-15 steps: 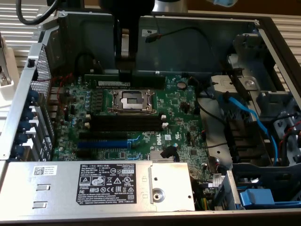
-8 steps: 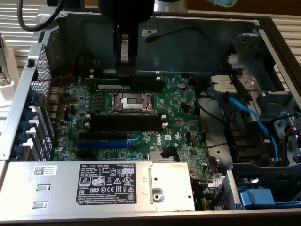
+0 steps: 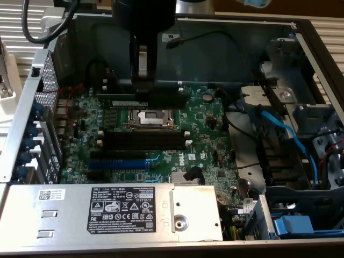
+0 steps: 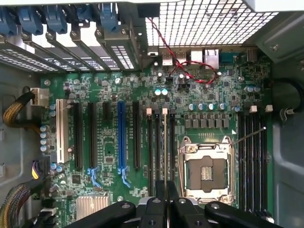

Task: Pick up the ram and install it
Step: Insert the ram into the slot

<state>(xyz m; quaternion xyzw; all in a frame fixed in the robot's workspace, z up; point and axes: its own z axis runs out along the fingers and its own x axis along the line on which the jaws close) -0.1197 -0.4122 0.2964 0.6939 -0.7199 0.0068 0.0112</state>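
Note:
My gripper [image 3: 143, 80] comes down from the top of the exterior view into the open computer case and is shut on the ram [image 3: 161, 98]. The ram is a long green stick, held level above the motherboard [image 3: 209, 140], over the far side of the CPU socket [image 3: 148, 117]. In the wrist view the ram [image 4: 165, 152] shows edge-on as a thin pale line running out from my gripper [image 4: 165, 195]. It lies along the black slots [image 4: 156, 142] beside the CPU socket [image 4: 206, 171]. I cannot tell how high it is above them.
A grey power supply [image 3: 107, 209] with a label fills the near side of the case. Blue cables [image 3: 279, 129] and drive bays stand at the exterior view's right. The blue slot [image 4: 119, 137], a heatsink [image 4: 92, 206], red wires [image 4: 185, 61] and cable bundles [image 4: 14, 111] surround the slots.

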